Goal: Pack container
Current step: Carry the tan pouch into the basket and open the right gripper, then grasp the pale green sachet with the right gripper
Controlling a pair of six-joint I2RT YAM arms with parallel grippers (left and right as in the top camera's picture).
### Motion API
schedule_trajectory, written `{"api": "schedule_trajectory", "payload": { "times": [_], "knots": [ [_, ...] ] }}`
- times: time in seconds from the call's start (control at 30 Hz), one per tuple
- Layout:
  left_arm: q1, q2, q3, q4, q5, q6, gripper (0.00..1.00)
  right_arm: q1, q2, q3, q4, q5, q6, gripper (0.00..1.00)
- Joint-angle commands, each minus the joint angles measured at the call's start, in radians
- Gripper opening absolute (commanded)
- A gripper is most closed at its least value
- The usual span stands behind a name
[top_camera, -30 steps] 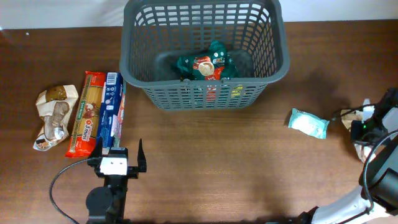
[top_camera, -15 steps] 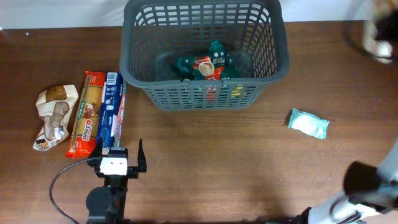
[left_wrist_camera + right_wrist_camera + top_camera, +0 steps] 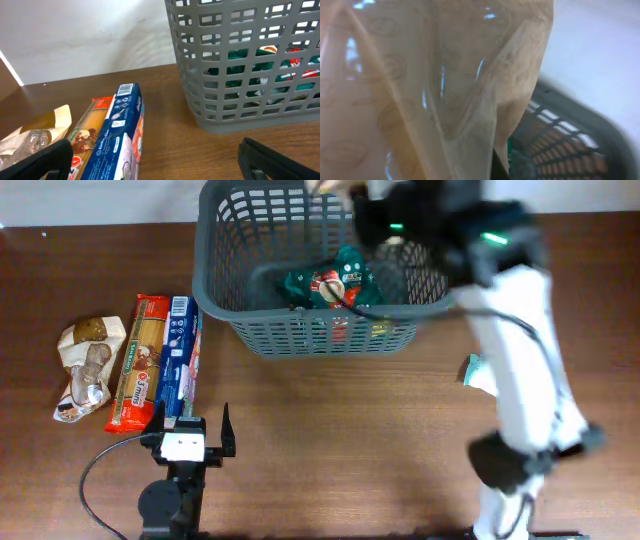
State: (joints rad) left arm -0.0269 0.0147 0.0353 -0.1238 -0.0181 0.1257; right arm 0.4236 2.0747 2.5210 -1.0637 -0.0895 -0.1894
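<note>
The right gripper (image 3: 372,205) is hovering over the container (image 3: 205,285), which is standing at the far middle of the table (image 3: 350,440), and is pinching a tan packet (image 3: 420,90) that is hiding its fingers. It should be dipping inside the rim before releasing, so the packet is landing beside the green packets (image 3: 330,283) rather than snagging the wall. The left gripper (image 3: 190,425) is resting with its jaws spread wide by the pasta packs (image 3: 150,360), blocking nothing.

We see a tan packet (image 3: 420,90), glossy and crinkled, filling most of the frame and too close to be sharp. Low at its right edge shows the container (image 3: 590,132): dark rim, slotted wall, a bit of green inside.
</note>
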Motion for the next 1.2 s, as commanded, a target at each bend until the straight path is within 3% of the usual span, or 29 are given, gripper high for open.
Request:
{"api": "schedule_trajectory", "payload": {
  "times": [0.0, 0.27, 0.33, 0.37, 0.47, 0.6, 0.77, 0.83, 1.0, 1.17],
  "knots": [
    [-0.003, -0.010, -0.006, 0.003, -0.003, -0.008, 0.99, 0.002, 0.105, -0.011, 0.011, 0.079, 0.003, 0.03],
    [-0.003, -0.010, -0.006, 0.003, -0.003, -0.009, 0.99, 0.003, 0.188, -0.011, -0.038, 0.079, 0.048, 0.04],
    [-0.003, -0.010, -0.006, 0.003, -0.003, -0.009, 0.99, 0.003, 0.187, -0.010, -0.052, 0.080, 0.048, 0.57],
    [-0.003, -0.010, -0.006, 0.003, -0.003, -0.009, 0.99, 0.003, 0.182, -0.007, -0.066, 0.086, 0.048, 0.63],
    [-0.003, -0.010, -0.006, 0.003, -0.003, -0.009, 0.99, -0.002, 0.135, 0.021, -0.137, 0.152, 0.048, 0.63],
    [-0.003, -0.010, -0.006, 0.003, -0.003, -0.009, 0.99, -0.037, 0.012, 0.050, -0.196, 0.273, 0.040, 0.70],
    [-0.003, -0.010, -0.006, 0.003, -0.003, -0.009, 0.99, -0.248, -0.169, -0.008, -0.213, 0.253, 0.072, 0.70],
    [-0.003, -0.010, -0.006, 0.003, -0.003, -0.009, 0.99, -0.392, -0.246, -0.108, -0.173, 0.177, 0.075, 0.70],
    [-0.003, -0.010, -0.006, 0.003, -0.003, -0.009, 0.99, -0.804, -0.397, -0.551, 0.005, -0.166, 0.114, 0.66],
    [-0.003, -0.010, -0.006, 0.003, -0.003, -0.009, 0.99, -0.934, -0.411, -0.898, 0.107, -0.300, 0.132, 0.63]
  ]
}}
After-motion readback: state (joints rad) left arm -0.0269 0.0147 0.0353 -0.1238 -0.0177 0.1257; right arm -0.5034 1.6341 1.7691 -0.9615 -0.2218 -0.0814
